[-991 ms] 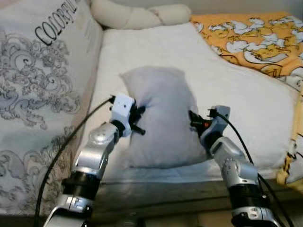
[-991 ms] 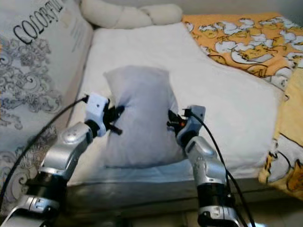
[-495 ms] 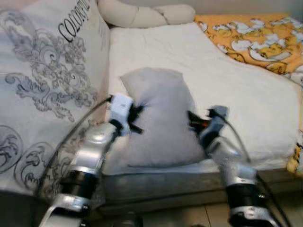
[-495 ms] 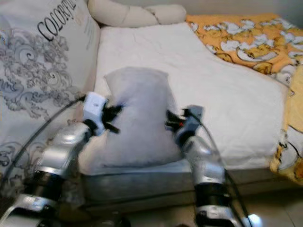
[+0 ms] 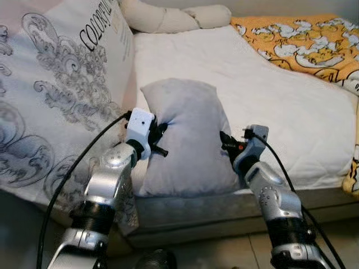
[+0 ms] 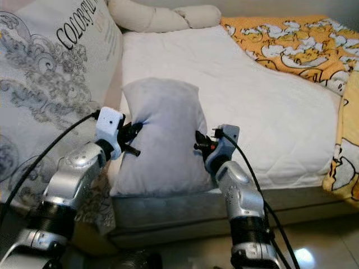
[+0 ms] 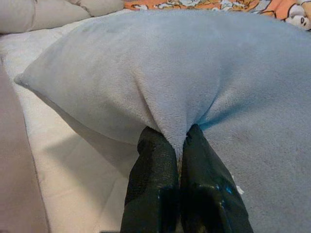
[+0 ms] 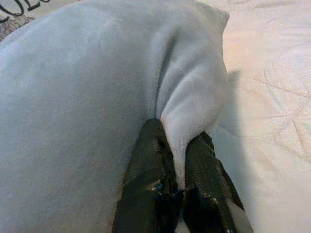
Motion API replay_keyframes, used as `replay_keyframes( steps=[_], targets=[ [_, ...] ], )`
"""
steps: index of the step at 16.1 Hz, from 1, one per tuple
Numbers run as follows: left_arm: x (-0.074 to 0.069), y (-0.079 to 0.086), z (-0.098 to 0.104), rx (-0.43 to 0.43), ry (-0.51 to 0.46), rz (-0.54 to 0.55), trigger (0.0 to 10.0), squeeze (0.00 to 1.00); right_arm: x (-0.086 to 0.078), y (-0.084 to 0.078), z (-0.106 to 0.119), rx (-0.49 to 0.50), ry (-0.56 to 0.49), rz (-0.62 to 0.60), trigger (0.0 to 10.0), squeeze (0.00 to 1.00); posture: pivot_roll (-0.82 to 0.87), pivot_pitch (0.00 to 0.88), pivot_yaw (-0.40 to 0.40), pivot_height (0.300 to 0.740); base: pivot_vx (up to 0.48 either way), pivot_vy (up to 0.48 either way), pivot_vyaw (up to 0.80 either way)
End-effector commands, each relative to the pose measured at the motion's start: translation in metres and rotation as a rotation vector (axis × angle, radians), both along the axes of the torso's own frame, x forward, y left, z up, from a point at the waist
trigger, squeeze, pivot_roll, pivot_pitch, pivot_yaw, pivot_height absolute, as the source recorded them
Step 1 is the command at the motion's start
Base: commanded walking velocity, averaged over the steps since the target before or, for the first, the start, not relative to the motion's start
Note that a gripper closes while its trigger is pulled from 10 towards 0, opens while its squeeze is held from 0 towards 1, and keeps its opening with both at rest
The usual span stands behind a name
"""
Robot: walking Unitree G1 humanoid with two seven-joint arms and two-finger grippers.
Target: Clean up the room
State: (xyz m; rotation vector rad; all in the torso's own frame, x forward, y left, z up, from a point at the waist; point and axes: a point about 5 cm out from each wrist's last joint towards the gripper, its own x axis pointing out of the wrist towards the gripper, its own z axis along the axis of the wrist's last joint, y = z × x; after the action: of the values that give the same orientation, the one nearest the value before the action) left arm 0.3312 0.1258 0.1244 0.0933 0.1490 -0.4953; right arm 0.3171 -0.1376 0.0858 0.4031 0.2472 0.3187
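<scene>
We pinch a plump, fleecy grey pillow (image 5: 187, 136) on the white quilted mattress (image 5: 269, 95), near its front edge. Our left gripper (image 7: 178, 145) clamps a fold on one side, our right gripper (image 8: 177, 145) on the other.

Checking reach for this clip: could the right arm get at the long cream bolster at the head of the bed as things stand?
Probably not: the right tool is shut on the grey pillow, as is the left tool, and the bolster lies far across the white mattress.
</scene>
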Motion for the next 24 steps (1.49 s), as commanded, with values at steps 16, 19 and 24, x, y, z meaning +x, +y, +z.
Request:
replay_keyframes(
  steps=[16,19,24],
  targets=[
    [0.006,-0.003,0.013,0.007,-0.054,-0.011,10.0,0.00,0.007,0.004,0.007,-0.014,-0.033,0.002,10.0,0.00,0.11,0.000,0.052,0.740,0.294,0.000,0.10],
    [0.006,-0.003,0.014,0.014,-0.073,-0.006,10.0,0.00,0.007,0.004,0.008,0.017,-0.028,-0.003,10.0,0.00,0.11,0.000,0.054,0.740,0.000,0.000,0.00],
    [0.017,-0.002,0.026,0.135,-0.179,-0.027,10.0,0.00,0.007,-0.013,0.000,-0.081,-0.043,-0.100,10.0,1.00,0.11,0.000,0.052,0.740,0.000,0.000,0.00]
  ],
)
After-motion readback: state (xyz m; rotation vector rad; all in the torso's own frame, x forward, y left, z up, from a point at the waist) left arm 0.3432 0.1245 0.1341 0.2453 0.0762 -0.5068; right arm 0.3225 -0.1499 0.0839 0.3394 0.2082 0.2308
